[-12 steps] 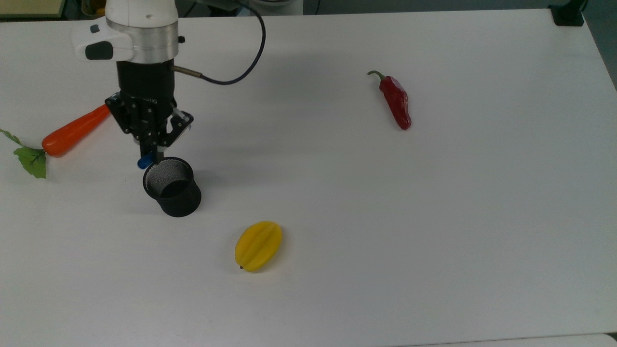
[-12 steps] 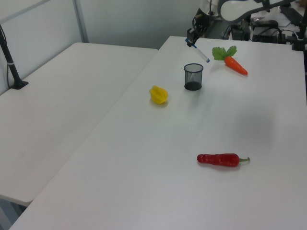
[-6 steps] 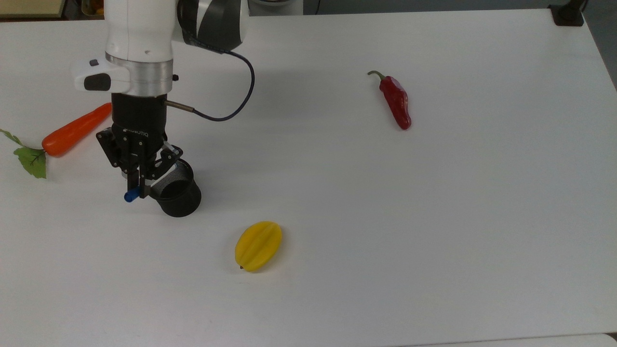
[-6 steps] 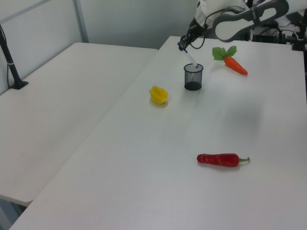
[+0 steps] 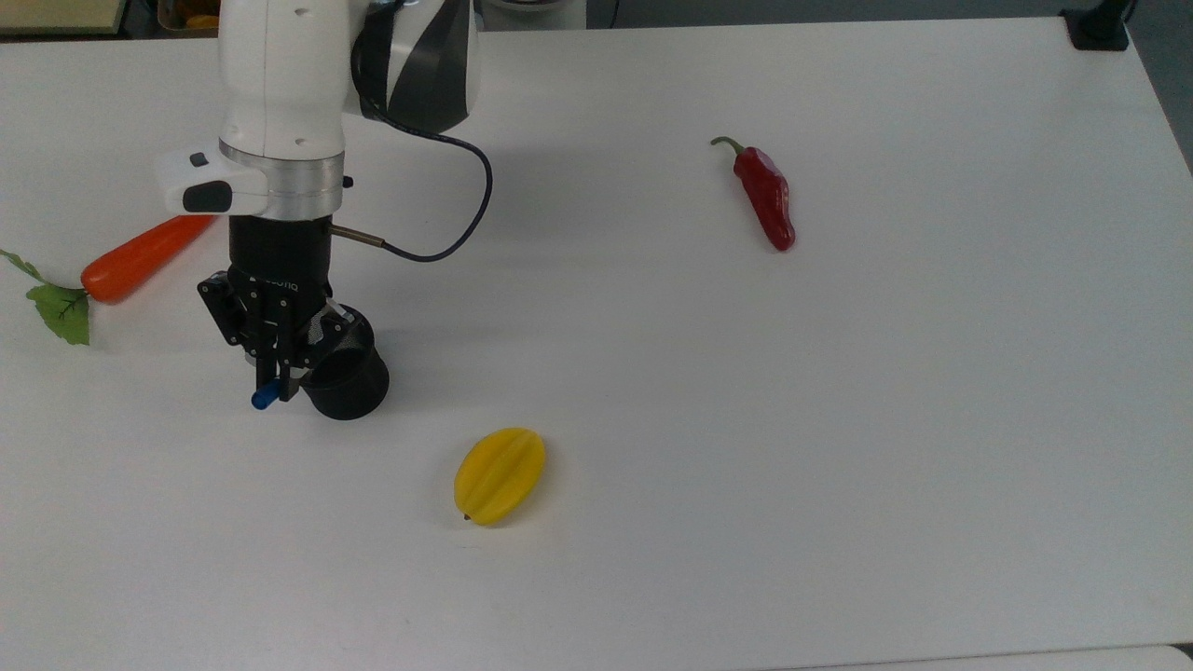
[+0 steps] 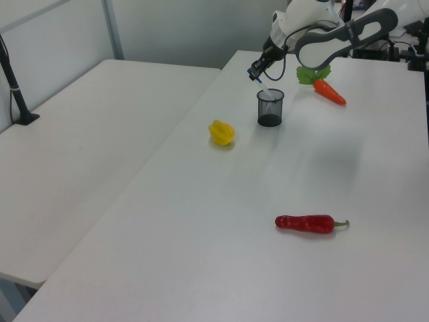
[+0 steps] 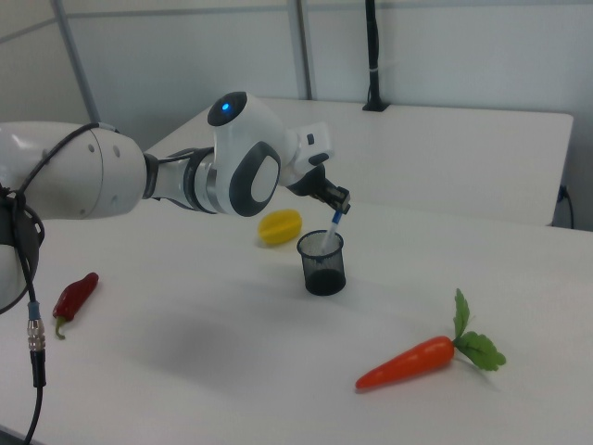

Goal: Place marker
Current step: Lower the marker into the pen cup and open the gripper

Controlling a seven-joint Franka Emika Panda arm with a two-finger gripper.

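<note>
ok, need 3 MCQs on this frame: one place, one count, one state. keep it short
1. Where is the marker's lower end?
A. in the mesh cup
B. on the carrot
C. beside the chili

2. How many toy foods lie on the table?
A. one
B. three
C. five

3. The claw is:
A. open and bare
B. shut on the marker
C. resting on the table

Key: A, the marker slants into the mesh cup; B, carrot, chili and yellow fruit; B, the claw grips it near the blue cap.
</note>
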